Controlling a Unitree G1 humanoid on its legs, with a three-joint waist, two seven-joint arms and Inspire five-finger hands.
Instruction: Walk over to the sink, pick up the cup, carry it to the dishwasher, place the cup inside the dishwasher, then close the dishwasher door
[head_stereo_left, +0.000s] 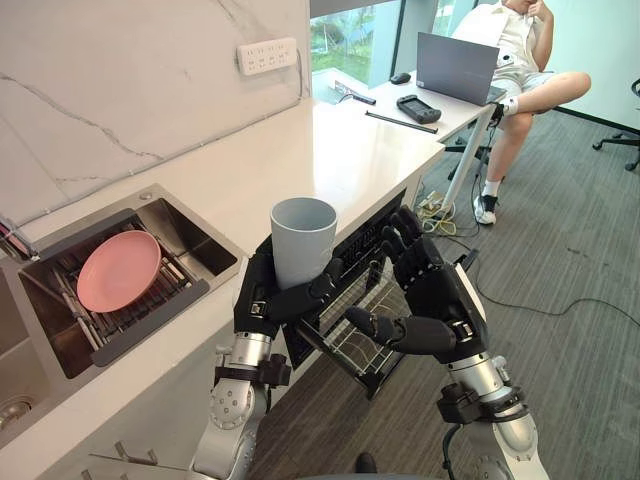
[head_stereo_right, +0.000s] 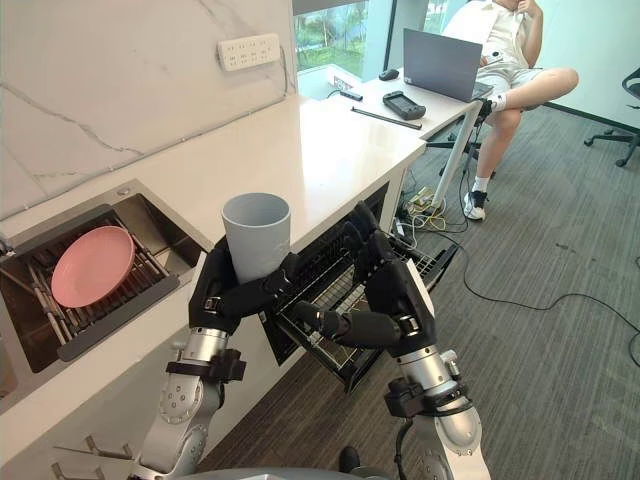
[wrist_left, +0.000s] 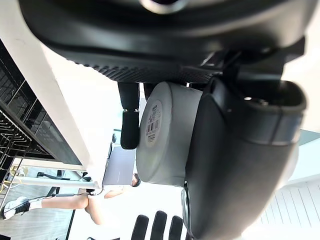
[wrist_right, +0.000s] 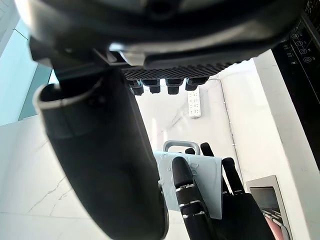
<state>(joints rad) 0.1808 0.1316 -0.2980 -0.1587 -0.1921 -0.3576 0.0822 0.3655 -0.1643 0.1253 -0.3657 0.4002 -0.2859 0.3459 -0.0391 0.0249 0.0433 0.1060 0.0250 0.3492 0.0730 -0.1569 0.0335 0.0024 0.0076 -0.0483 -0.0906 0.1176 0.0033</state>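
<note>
A pale grey-blue cup (head_stereo_left: 302, 238) stands upright in my left hand (head_stereo_left: 262, 298), whose fingers and thumb curl round its lower part; the cup (wrist_left: 165, 135) shows against that hand's thumb in the left wrist view. The hand holds it above the counter's front edge, over the open dishwasher (head_stereo_left: 362, 300) with its wire rack pulled out. My right hand (head_stereo_left: 430, 290) hovers just right of the cup above the rack, fingers straight and spread, holding nothing. In the right wrist view the cup (wrist_right: 202, 180) and my left hand (wrist_right: 235, 220) appear beyond the right fingers.
A white counter (head_stereo_left: 330, 150) runs along a marble wall. At left a sunken sink (head_stereo_left: 190, 245) holds a pink plate (head_stereo_left: 118, 270) on a rack. A person (head_stereo_left: 520, 60) sits at a desk with a laptop (head_stereo_left: 455, 65) at the back right. Grey carpet lies to the right.
</note>
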